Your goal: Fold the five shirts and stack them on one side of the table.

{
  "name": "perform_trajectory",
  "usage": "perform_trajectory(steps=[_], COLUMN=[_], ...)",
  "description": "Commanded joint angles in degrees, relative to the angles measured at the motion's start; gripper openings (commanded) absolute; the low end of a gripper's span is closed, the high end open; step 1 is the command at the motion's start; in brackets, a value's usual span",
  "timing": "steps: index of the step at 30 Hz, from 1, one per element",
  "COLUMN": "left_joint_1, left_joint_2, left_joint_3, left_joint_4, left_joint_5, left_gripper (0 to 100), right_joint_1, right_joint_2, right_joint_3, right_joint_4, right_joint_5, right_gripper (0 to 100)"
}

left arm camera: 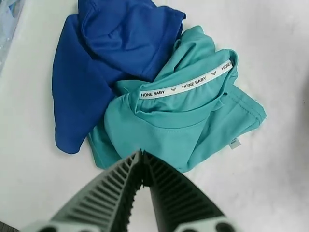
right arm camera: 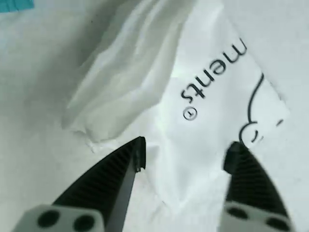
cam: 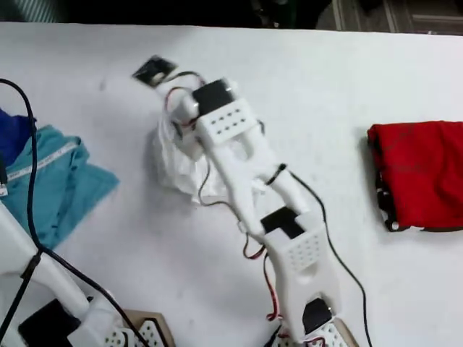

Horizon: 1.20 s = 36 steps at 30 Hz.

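Right wrist view: right gripper [right arm camera: 187, 147], jaws parted over crumpled white shirt [right arm camera: 125, 67], likely to seize it for folding; left gripper [left arm camera: 142, 159] closed, empty, above teal shirt [left arm camera: 169, 130].

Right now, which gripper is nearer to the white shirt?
Right. The right gripper hangs open just over the white shirt. The left gripper is shut at the edge of the teal shirt, apart from the white one.
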Motion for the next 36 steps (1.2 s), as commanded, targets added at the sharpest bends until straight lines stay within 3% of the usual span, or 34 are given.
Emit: perform_trajectory(steps=[1, 3, 8, 14, 17, 20, 26, 30, 36], left_joint_1=[0.57, 0.57, 0.57, 0.22, 0.22, 0.22, 0.22, 0.22, 0.22], left_joint_2=[-1.89, -1.89, -1.89, -1.89, -1.89, -1.89, -1.89, -1.89, -1.89], left_joint_3=[-0.09, -0.09, -0.09, -0.09, -0.09, -0.09, -0.09, -0.09, -0.09], left_joint_4=[-1.05, -0.88, -0.88, -0.79, -0.7, -0.7, -0.62, -0.7, -0.7], left_joint_5=[0.35, 0.44, 0.44, 0.44, 0.44, 0.44, 0.35, 0.35, 0.35], left_gripper=[3, 3, 3, 3, 3, 3, 3, 3, 3], right_joint_1=[4.35, 4.44, -2.86, -18.77, -21.76, -19.56, -8.57, -4.26, -0.57], right_joint_2=[-2.77, -1.8, 6.37, 16.84, 20.7, 21.32, 14.81, 7.16, -8.48], right_joint_3=[-0.88, 1.85, 4.31, -8.44, -16.88, -25.41, -25.58, -15.3, 10.81], right_joint_4=[1.1, 1.1, -0.84, -7.6, -5.58, 1.71, 1.98, 2.07, 1.98], right_joint_5=[0.09, 0.09, -0.35, -0.44, -0.44, -0.44, -0.35, -1.05, -11.43], right_gripper=[2.5, 6.6, 1.8, 2.0, 2.0, 2.0, 2.0, 2.0, 2.6])
